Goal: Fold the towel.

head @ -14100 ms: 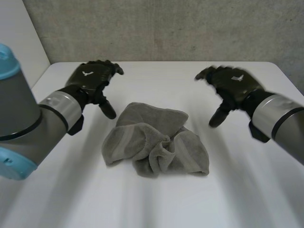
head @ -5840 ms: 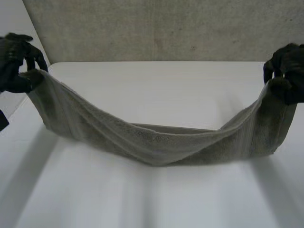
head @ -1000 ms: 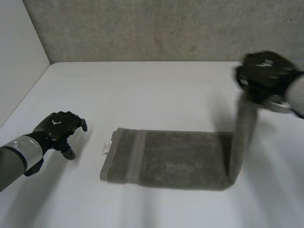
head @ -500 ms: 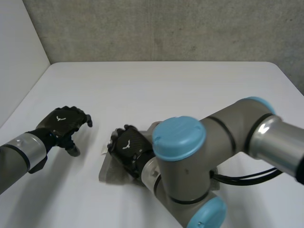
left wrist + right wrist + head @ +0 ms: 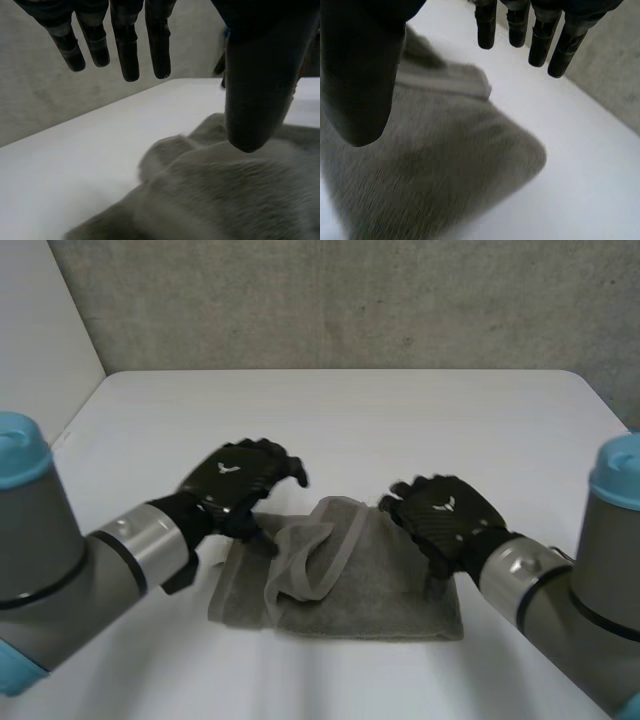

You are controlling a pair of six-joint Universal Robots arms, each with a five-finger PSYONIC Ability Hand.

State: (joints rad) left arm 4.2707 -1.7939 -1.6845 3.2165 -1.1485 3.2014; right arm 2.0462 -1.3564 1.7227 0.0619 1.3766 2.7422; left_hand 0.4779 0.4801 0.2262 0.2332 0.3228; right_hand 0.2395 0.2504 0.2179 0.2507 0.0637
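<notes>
both hands empty, top layer rumpled

the towel [image 5: 385, 592] lies mid-table [image 5: 330, 420], doubled over, with its banded edge buckled up in a loop. your left hand [image 5: 238, 483] hangs over its far left corner and your right hand [image 5: 440, 518] over its right side, both with fingers straight, thumbs apart, holding nothing. i'd press that loop flat and outward, then square the edges before folding again.

You have a white table [image 5: 330, 410] | a grey concrete wall [image 5: 350, 300] behind it | a white side wall [image 5: 35, 340] at its left.
</notes>
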